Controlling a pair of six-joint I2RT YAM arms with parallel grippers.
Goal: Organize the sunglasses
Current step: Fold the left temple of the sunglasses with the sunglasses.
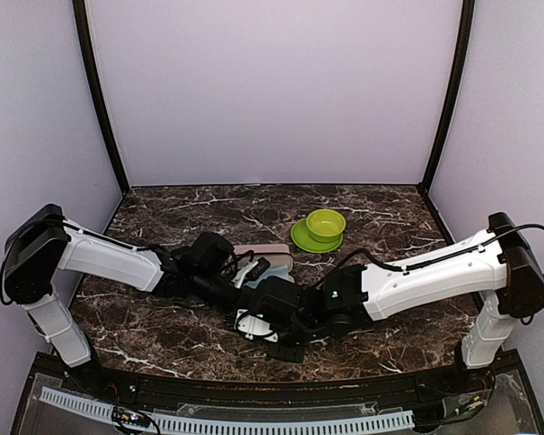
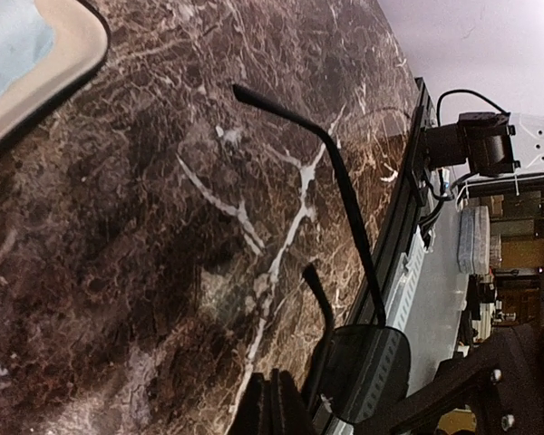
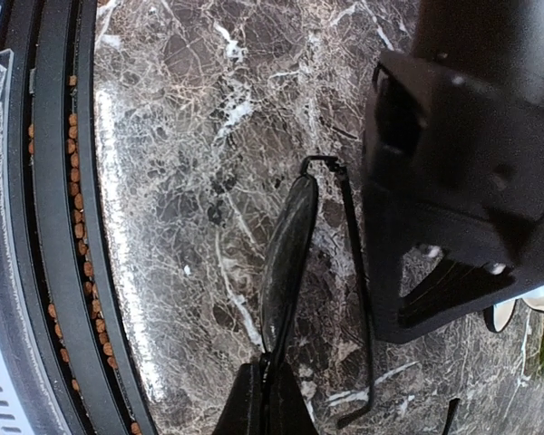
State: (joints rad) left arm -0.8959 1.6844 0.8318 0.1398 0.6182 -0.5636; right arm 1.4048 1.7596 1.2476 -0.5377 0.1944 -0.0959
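A black wire-frame pair of sunglasses [image 3: 286,263] is held on edge just above the marble, its temples unfolded. My right gripper [image 3: 270,390] is shut on the frame at the lower end of one dark lens. In the left wrist view the same sunglasses [image 2: 372,372] show a lens and two temples reaching away over the marble. My left gripper [image 2: 274,399] has its fingers pressed together right beside the nearer temple; I cannot tell whether they pinch it. Both grippers meet at the table's middle, right above left, hiding the glasses from above.
A pink case [image 1: 263,252] lies just behind the grippers; its pale rim [image 2: 82,54] fills the left wrist view's top corner. A green bowl [image 1: 326,222] sits on a green plate [image 1: 306,239] at the back right. The table's front rail [image 3: 59,227] runs close by.
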